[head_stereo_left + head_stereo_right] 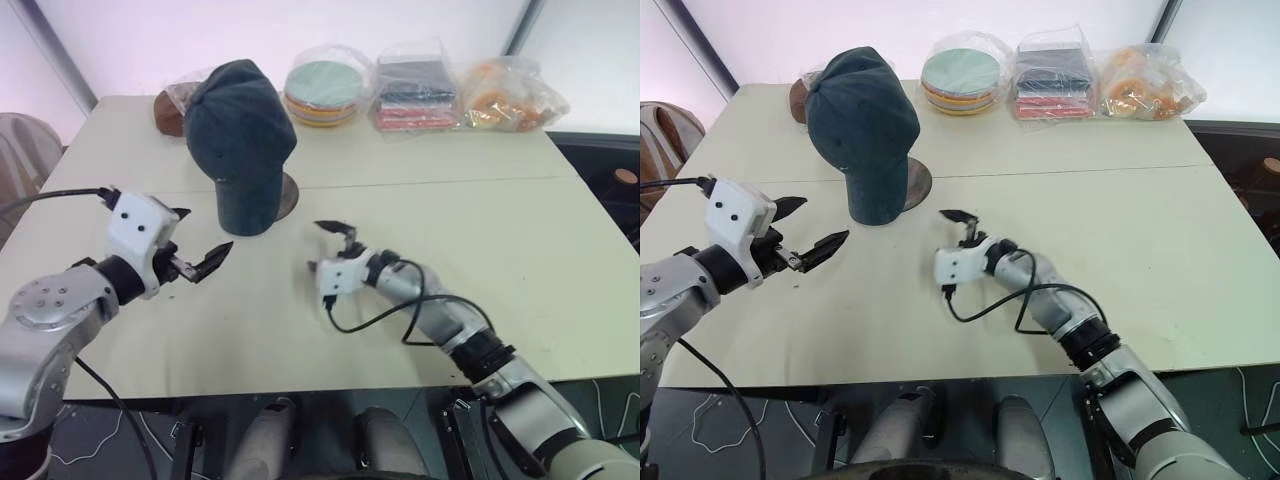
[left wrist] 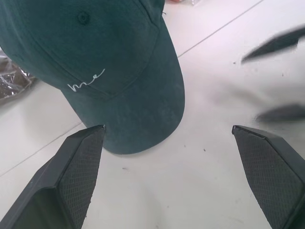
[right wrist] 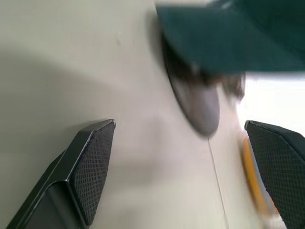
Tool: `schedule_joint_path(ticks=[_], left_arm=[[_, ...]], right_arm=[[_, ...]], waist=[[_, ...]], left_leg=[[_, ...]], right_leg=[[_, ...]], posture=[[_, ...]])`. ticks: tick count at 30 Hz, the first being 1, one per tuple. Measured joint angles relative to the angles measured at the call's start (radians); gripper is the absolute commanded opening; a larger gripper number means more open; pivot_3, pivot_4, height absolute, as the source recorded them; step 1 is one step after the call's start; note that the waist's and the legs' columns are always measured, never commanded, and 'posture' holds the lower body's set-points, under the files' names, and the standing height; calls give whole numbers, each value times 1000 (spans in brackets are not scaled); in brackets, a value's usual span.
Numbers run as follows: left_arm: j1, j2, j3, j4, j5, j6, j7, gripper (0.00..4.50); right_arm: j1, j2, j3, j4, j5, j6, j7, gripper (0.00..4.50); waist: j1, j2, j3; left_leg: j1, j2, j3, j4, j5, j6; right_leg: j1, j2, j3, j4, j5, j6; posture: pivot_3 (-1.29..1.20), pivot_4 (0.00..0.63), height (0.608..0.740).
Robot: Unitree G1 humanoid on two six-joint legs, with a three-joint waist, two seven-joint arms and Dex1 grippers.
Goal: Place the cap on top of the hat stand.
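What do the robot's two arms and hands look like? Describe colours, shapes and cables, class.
Both arms are silver-grey metal with black joint sections. Each ends in a white boxy wrist block carrying a hand with two black pointed fingers: left hand, right hand. The fingers' inner pads are cross-hatched. A black cable loops along each arm.

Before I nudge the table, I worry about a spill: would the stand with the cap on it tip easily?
Probably somewhat. The cap sits high and spreads wider than the stand's base, so it looks top-heavy. The soft brim droops but stays clear of the table and would not damp a small wobble. Both grippers, left and right, stand open, steadying nothing.
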Motion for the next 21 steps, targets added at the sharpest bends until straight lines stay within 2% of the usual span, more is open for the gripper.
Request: schedule_joint_path(ticks=[5, 8, 13, 17, 21], left_arm=[[-55, 50, 32, 10, -26, 3, -50, 4500], [-117, 78, 63, 29, -73, 8, -85, 4500], [-224, 111, 98, 80, -175, 34, -135, 4500], [-223, 157, 115, 112, -219, 49, -190, 4500], [-202, 198, 171, 150, -234, 49, -231, 4500]], right_arm=[[-76, -5, -217, -52, 268, 219, 155, 4449], [-136, -15, -305, -110, 415, 353, 254, 4449], [-173, -58, -385, -225, 657, 601, 423, 4449], [-180, -150, -446, -312, 834, 778, 531, 4449], [-205, -209, -521, -359, 974, 907, 575, 4449]], waist=[[-1, 0, 0], [-1, 0, 0], [1, 0, 1], [-1, 0, 1], [-3, 0, 1]], left_leg=[[0, 0, 0, 0, -1, 1], [0, 1, 0, -1, -1, 2], [0, 1, 0, 0, -3, 5], [0, 1, 1, -1, -4, 6], [0, 1, 1, -1, -4, 6]], right_leg=[[0, 0, 0, 0, 0, 0], [0, 0, 0, -1, 0, 0], [0, -1, -1, -2, 0, 0], [0, -2, 0, -2, 0, 0], [0, -2, 0, -2, -1, -1]], posture=[[0, 150, 740], [0, 150, 740], [0, 150, 740], [0, 150, 740], [0, 150, 740]])
